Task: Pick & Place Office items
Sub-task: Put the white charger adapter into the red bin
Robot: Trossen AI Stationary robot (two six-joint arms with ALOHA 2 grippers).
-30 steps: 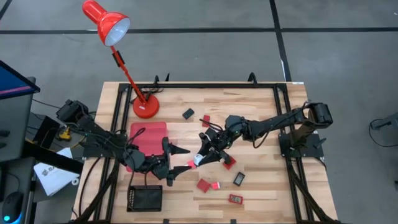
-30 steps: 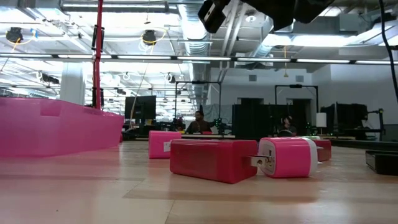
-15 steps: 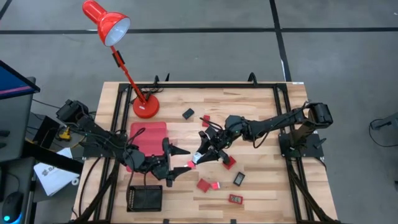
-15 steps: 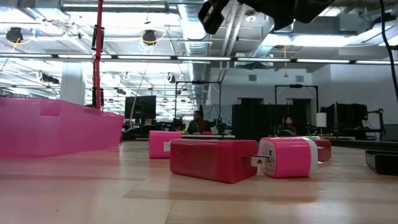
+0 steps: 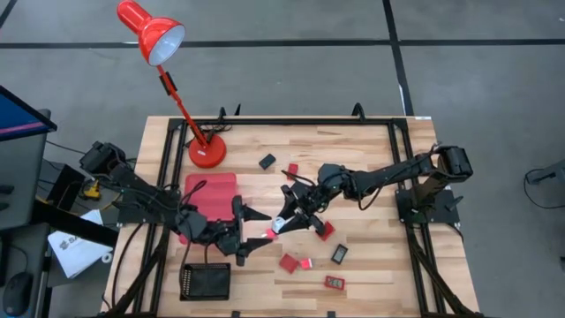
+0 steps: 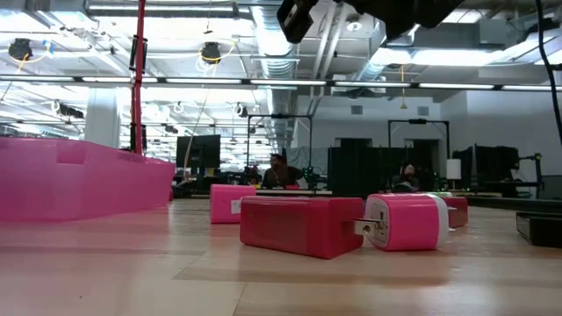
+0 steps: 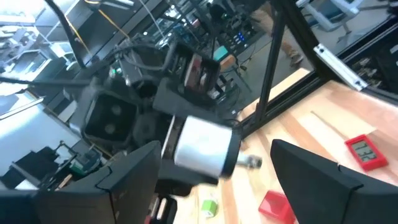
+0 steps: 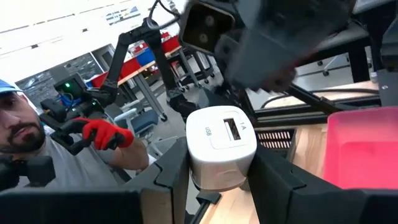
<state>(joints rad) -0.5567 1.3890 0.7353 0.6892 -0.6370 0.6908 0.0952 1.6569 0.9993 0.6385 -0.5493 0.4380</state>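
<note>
High view: right hand [image 5: 281, 222] at mid-counter, fingers clamped on a white charger [image 8: 221, 144], held off the counter [image 5: 371, 177]; same charger seen between the left fingers in the left wrist view [image 7: 205, 147]. Left hand [image 5: 252, 228] just beside it, fingers spread apart, nothing between them. Red tray [image 5: 212, 196] near the left hand; black tray [image 5: 205, 281] toward the counter's near edge. Red lamp [image 5: 152, 31], base on the far left corner. Scattered on the counter: black piece [image 5: 267, 162] and red piece [image 5: 292, 169] on the far side; red piece [image 5: 325, 230] beside the right hand; two red pieces [image 5: 297, 262], black piece [image 5: 340, 253], red piece [image 5: 334, 283] nearer the front edge. Low view: red block [image 6: 294, 226] touching a pink charger [image 6: 406, 221], pink block [image 6: 231, 203] behind. Right wrist view: person in a red glove [image 8: 102, 134] beyond the counter.
</note>
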